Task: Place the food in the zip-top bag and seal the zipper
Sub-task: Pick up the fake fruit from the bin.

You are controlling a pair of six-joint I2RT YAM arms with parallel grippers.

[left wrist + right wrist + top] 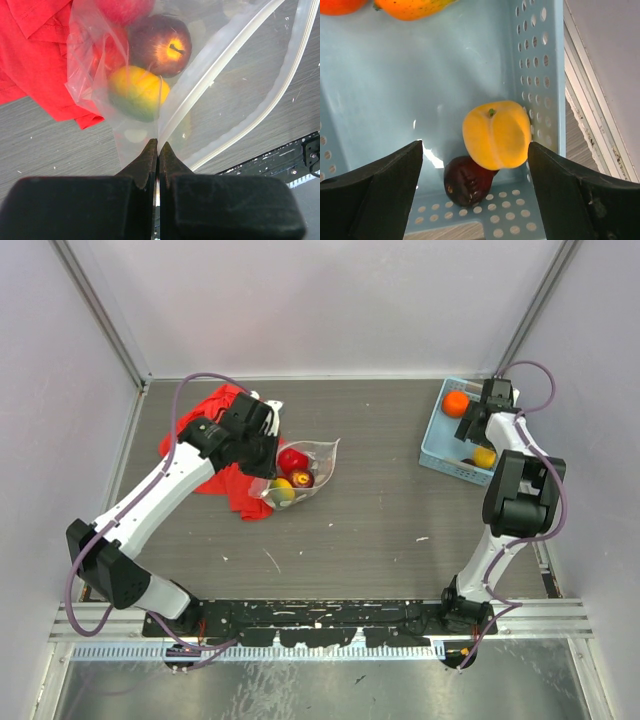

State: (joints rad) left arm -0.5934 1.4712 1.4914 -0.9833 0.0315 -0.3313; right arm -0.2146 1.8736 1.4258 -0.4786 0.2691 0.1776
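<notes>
The left pincer (157, 150) is pressed together on the near corner of the zip-top bag (220, 70), which lies on the left half of the counter (380, 530), its far side overlapping the red cloth (35, 60). The zipper (200, 90) is unsealed: one strip runs straight into the pincer tips, the other arcs away to the right, leaving the mouth agape. Inside the bag sit a dark red fruit (161, 44) and a yellow-green fruit (137, 92), touching; a red fruit (122, 7) is cut off by the top edge of the left wrist view. A broad stretch of counter separates the bag from the light blue basket (445, 75), which stands in the far right corner near the wall. The right pincer (475, 147) is spread wide above the basket, one finger on either side of a yellow fruit (497, 134) and touching nothing. That fruit rests near the perforated basket wall, with a dark purple fruit (467, 180) tucked partly beneath it. Two orange pieces are clipped by the top edge of the right wrist view, so their shape cannot be made out; the overhead view shows one round orange fruit (456, 403) at the basket's far end.
</notes>
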